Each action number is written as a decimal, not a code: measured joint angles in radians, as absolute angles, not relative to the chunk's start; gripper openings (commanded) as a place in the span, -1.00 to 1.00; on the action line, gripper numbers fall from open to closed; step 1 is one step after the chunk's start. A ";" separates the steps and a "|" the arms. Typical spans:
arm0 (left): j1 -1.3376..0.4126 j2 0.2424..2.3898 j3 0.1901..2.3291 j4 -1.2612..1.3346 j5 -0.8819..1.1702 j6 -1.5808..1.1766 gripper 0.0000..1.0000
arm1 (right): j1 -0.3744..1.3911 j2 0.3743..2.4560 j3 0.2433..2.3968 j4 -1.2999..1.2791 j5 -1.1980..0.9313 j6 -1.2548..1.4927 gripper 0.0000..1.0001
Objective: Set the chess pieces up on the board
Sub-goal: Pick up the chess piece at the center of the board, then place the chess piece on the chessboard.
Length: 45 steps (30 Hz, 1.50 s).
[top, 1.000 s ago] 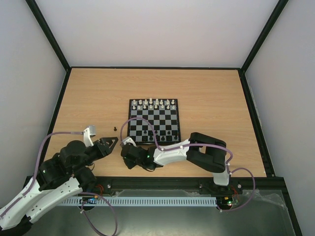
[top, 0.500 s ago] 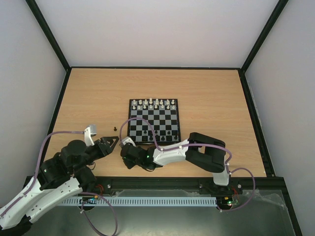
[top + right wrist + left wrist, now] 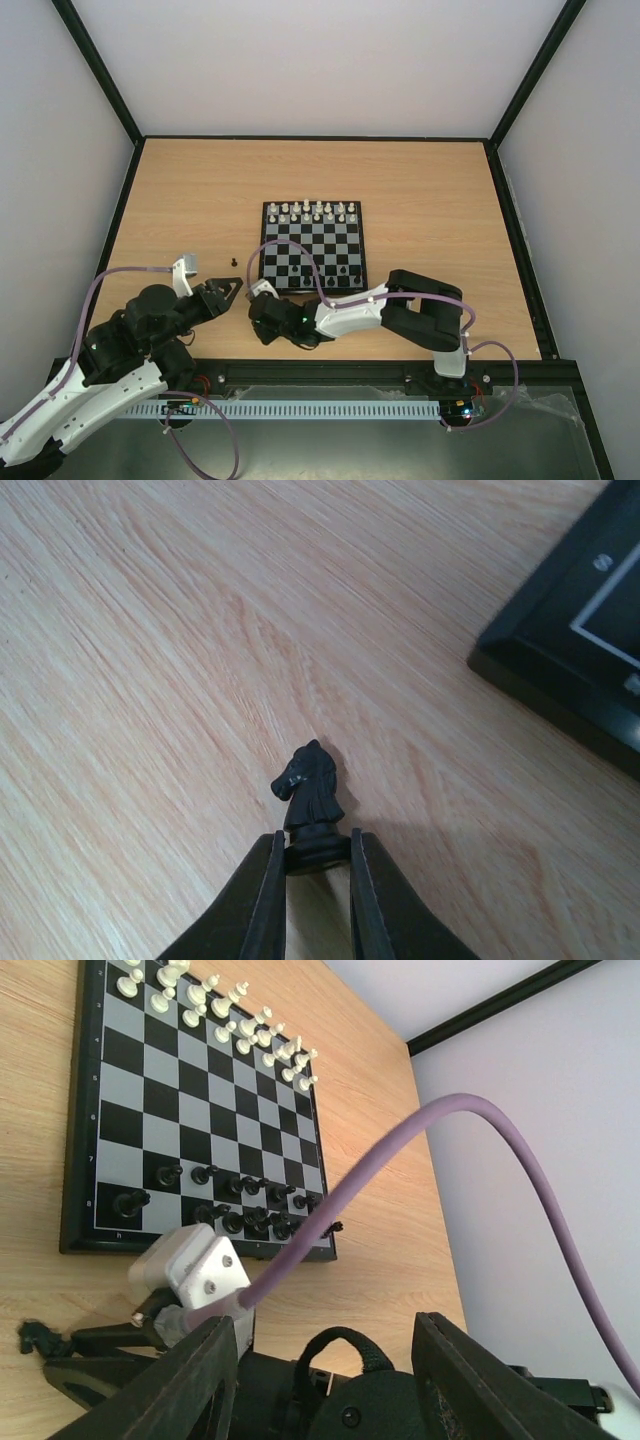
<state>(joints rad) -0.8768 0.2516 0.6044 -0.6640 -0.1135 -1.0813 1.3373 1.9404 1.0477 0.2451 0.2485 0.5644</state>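
The board (image 3: 311, 245) lies mid-table, with cream chess pieces (image 3: 317, 210) on its far rows and black chess pieces (image 3: 320, 270) on its near rows. It also shows in the left wrist view (image 3: 190, 1110). My right gripper (image 3: 318, 855) is shut on the base of a black knight (image 3: 312, 790), just above the table off the board's near left corner (image 3: 570, 670). In the top view this gripper (image 3: 250, 298) is mostly hidden under its wrist. My left gripper (image 3: 226, 290) is open and empty, just left of the right one.
One loose black piece (image 3: 233, 261) stands on the table left of the board. The right arm's white wrist block (image 3: 190, 1265) and purple cable (image 3: 400, 1150) cross in front of the left wrist camera. Black rails edge the table.
The right arm has shifted very slightly to the right. The left arm, the board and the loose piece have not moved.
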 measured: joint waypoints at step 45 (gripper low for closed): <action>-0.863 0.632 0.309 0.052 0.708 -1.259 0.30 | 1.357 0.926 0.449 0.245 0.127 0.467 -0.84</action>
<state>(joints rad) -0.8627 0.6319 0.3088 0.0521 0.7082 -1.2587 1.3575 0.9260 0.4492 0.2455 0.1268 0.4667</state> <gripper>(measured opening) 0.661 0.134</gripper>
